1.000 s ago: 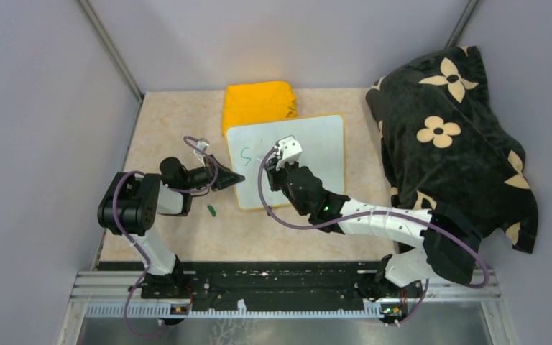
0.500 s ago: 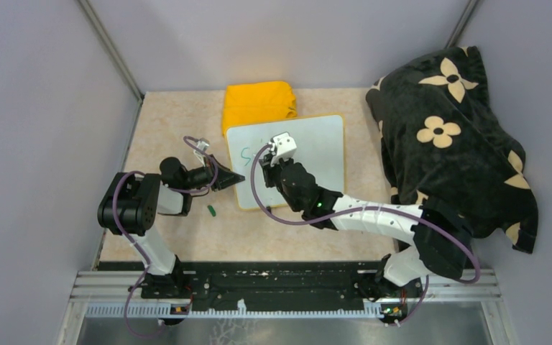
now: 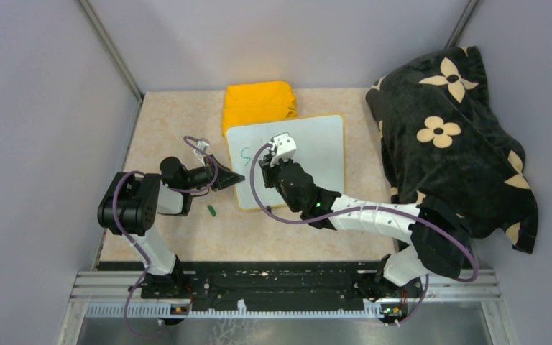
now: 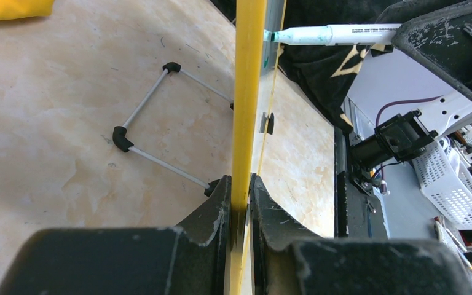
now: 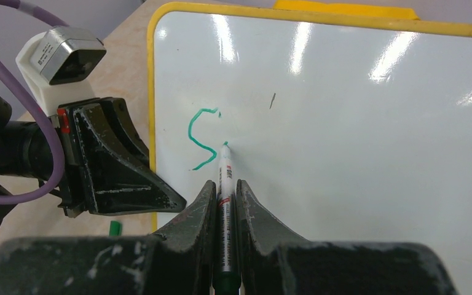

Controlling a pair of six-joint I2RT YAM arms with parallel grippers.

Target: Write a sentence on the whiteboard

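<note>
The whiteboard stands at a slant on the table, white with a yellow rim. My left gripper is shut on its left rim; in the left wrist view the rim runs edge-on between the fingers of that gripper. My right gripper is shut on a green marker, and the tip rests on the board just right of a green letter S. That S is all of the sentence that shows. From above, the right gripper sits over the board's left part.
A folded yellow cloth lies behind the board. A black flowered blanket fills the right side. A green marker cap lies on the table near the left arm. A wire stand shows under the board.
My right gripper has shifted a little to the left with the marker, closer to the S. The left gripper and the board have stayed put.
</note>
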